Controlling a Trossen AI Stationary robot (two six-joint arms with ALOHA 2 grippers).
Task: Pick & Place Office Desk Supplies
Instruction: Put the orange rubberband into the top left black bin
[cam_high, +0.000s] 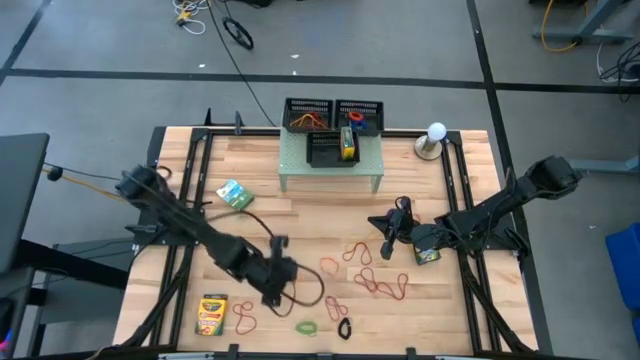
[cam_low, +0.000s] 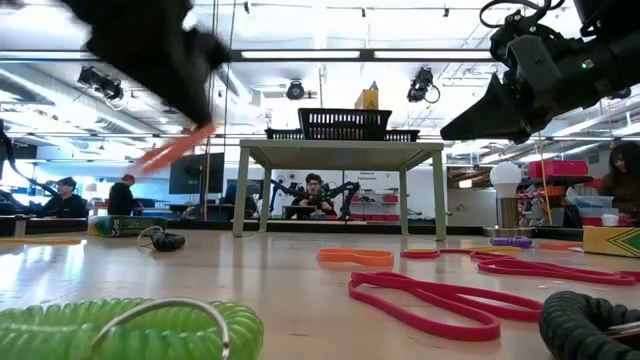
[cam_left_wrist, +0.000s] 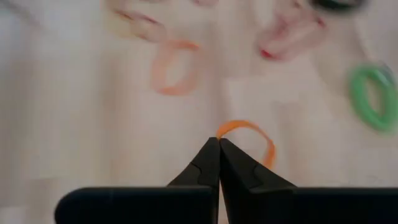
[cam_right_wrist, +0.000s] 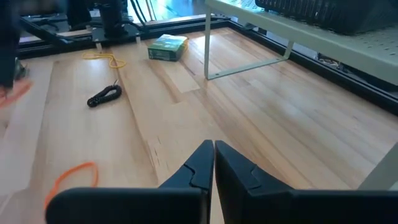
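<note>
Left gripper: fingers were seen pressed together on an orange rubber band, pinched at one end of the loop.
Band from the tips: the free part of the loop was seen hanging out beyond the fingertips — its long axis running on away from them.
Height: in the low view the band was seen well above the table, slanting down toward 8 o'clock.
Trays: the black mesh trays were seen at 1 o'clock from the left gripper in the high view, well apart, on the pale green riser.
Nearer arm: the left, judged the one to carry.
Right gripper: closed on nothing, held above bare wood.
Hard to make out: the band was not discernible in the high view, and the table under the left wrist was blurred — how much of the loop lay between the pads could not be told.
</note>
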